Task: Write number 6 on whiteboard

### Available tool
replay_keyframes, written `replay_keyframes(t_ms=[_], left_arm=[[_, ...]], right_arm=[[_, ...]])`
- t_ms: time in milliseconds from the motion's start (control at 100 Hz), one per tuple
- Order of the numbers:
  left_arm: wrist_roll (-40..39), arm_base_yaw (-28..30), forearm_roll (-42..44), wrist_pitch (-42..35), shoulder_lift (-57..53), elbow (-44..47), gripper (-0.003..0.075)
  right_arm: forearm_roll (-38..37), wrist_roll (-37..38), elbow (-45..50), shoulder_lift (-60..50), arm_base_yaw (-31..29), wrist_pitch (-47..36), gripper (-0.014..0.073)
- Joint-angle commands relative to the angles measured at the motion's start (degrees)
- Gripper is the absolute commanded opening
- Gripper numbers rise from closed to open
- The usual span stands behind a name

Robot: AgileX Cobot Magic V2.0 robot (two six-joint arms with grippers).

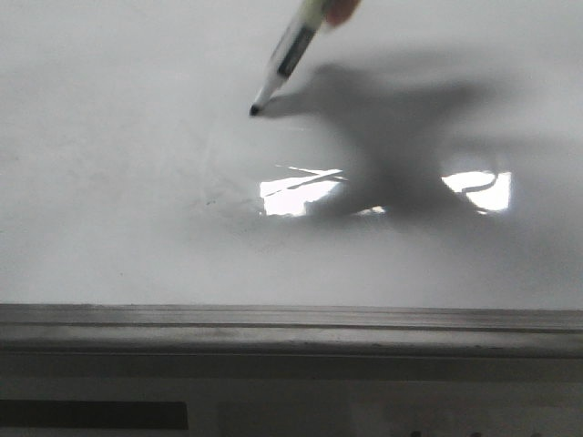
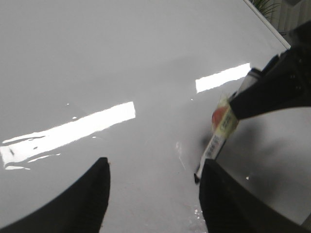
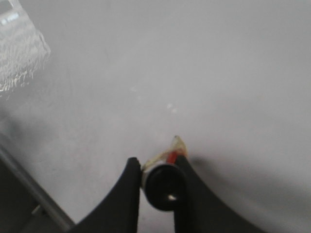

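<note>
Marker tip on the bare whiteboard, no digit drawn yet

The right gripper [image 3: 158, 182] is clenched around a marker [image 1: 290, 56], which slants down from the upper middle of the front view so that its black tip meets, or sits just above, the whiteboard [image 1: 109, 182]; contact cannot be told for sure. The glossy white board fills the front view, with bright rectangles of light glare [image 1: 296, 193] near its middle, the arm's shadow to the right of the marker, and a grey frame rail [image 1: 291, 320] along the near edge. No black stroke of the number 6 shows on the board, only faint grey smudges. The left gripper [image 2: 153, 194] hangs over the board with its fingers [image 2: 92, 194] spread apart and nothing between them, the marker close beside
</note>
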Motion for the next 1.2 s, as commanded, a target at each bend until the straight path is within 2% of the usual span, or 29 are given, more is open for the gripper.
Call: replay_keyframes(t_ms=[0,170,280,410,530,760,940,1060,1190], left_arm=[[-0.37,0.09,-0.40,-3.98,0.07,-1.61,0.0374],[-0.37,0.09,-0.40,-3.98,0.07,-1.61,0.0374],[-0.37,0.09,-0.40,-3.34,0.07,-1.61,0.0374],[-0.37,-0.19,-0.40,0.72,0.07,-1.61,0.0374],[-0.37,-2.05,0.30,2.05,0.07,-1.49,0.0374],[-0.37,-8.63,4.11,2.21,3.46,-1.27,0.0374],[-0.37,-14.02,4.95,-3.76,14.12,-1.27,0.0372],[-0.37,-14.15,4.45,-10.24,19.55,-1.63,0.0372],[-0.37,-14.15,4.15,-12.92,22.09,-1.78,0.0363]], right_arm=[[0.88,-0.96,1.61,1.12,0.93,-2.10,-0.0063],[0.31,-0.96,4.88,-0.98,3.03,-1.02,-0.0064],[-0.63,-0.96,3.07,-3.97,2.30,-2.16,-0.0064],[-0.73,-1.06,0.86,-1.07,3.59,-1.46,-0.0064],[-0.73,-1.05,0.34,0.19,5.10,-1.47,-0.0064],[-0.73,-1.05,-0.21,-4.57,8.09,-2.35,-0.0064],[-0.10,-1.05,-0.21,-4.43,10.89,-0.72,-0.0064],[0.77,-1.05,-0.21,-4.43,12.10,-0.72,-0.0064],[1.15,-1.05,-0.21,-4.43,12.10,-0.26,-0.0064]])
